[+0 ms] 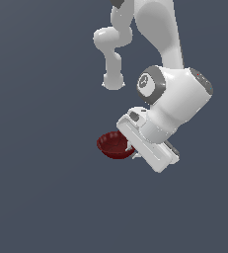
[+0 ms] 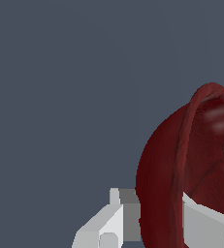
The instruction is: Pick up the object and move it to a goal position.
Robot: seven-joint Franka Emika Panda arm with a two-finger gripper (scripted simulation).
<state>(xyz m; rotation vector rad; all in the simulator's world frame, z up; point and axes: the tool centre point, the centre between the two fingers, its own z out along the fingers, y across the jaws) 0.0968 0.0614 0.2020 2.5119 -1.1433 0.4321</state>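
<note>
Bowl (image 1: 114, 146) first, in the exterior view: I see the dark red, glossy bowl sitting right at the tip of the white gripper (image 1: 131, 148), on the exterior view's left of the hand, with its opening turned upward and a little toward the camera. One finger seems to reach over its rim. The arm (image 1: 160, 34) comes down from the upper edge of the picture and bends over the bowl.

In the wrist view the bowl (image 2: 181, 179) fills one side of the picture, and its rim passes between the two white fingers (image 2: 108, 225), one outside the wall and one inside. So I judge that the jaws are clenched on the bowl's rim (the contact itself is partly cut by the picture edge).

About progress: the grasp looks done. Whether the bowl is lifted already I cannot tell, because nothing shows its height. No goal marker is visible in either view, so I judge the carrying to the goal is what remains.

The surroundings are one plain, dark blue-grey field, without edges, shadows or other things; I cannot separate floor from background.
</note>
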